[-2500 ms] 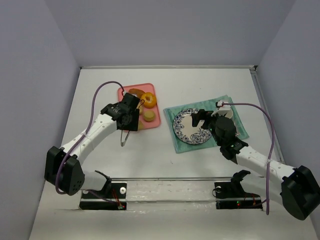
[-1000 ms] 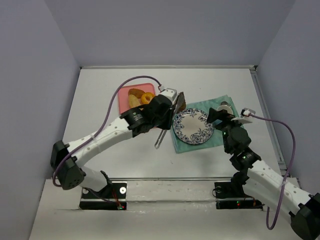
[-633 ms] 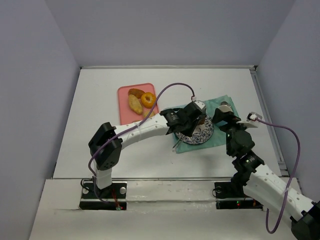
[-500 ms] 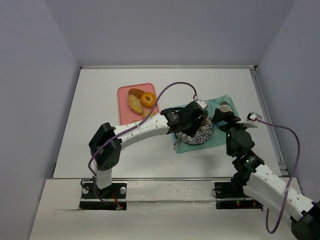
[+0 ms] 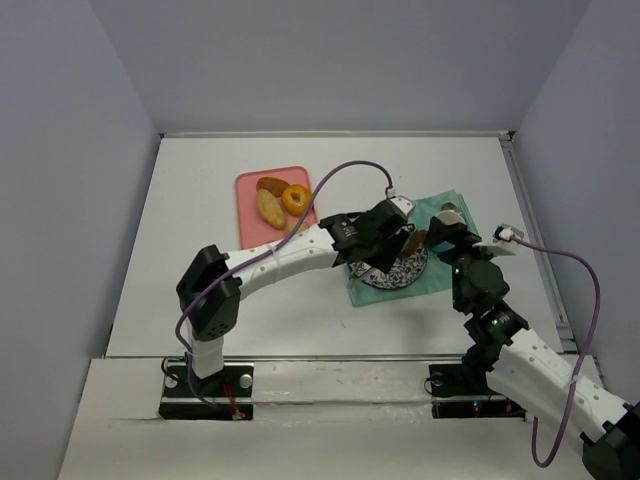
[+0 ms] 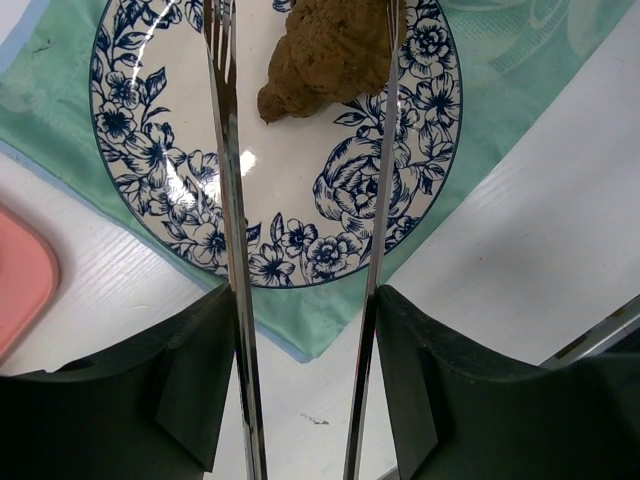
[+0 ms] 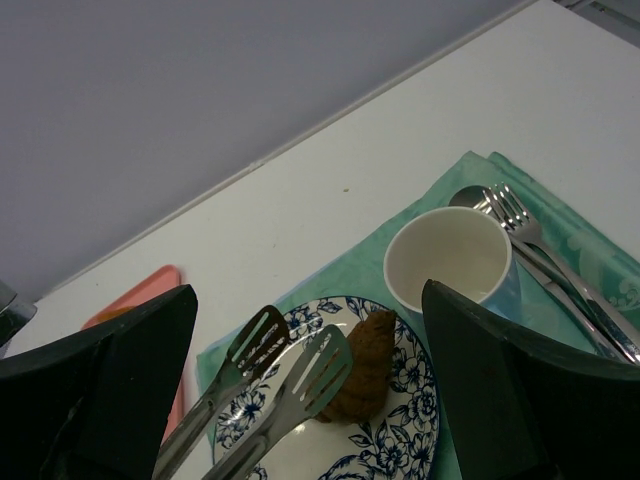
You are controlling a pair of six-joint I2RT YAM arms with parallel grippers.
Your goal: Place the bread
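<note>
The bread [image 6: 330, 50], a brown lumpy piece, lies on the far part of the blue-flowered plate [image 6: 150, 150]. It also shows in the right wrist view [image 7: 365, 375] and the top view [image 5: 416, 241]. My left gripper [image 6: 305, 300] holds metal tongs [image 6: 228, 200]. The tong arms stand spread above the plate, one on each side of the bread, which rests on the plate. My right gripper [image 7: 308, 290] is open and empty, hovering by the plate's right side [image 5: 448, 225].
The plate sits on a green mat [image 5: 365, 290] together with a white cup [image 7: 450, 255] and a fork and spoon [image 7: 520, 225]. A pink tray [image 5: 250, 190] at the back left holds a doughnut [image 5: 296, 199] and two pastries.
My left arm swung from the pink tray to the plate with the tongs. The bread now lies on the plate between the spread tong arms. The right arm drew back from the plate.
</note>
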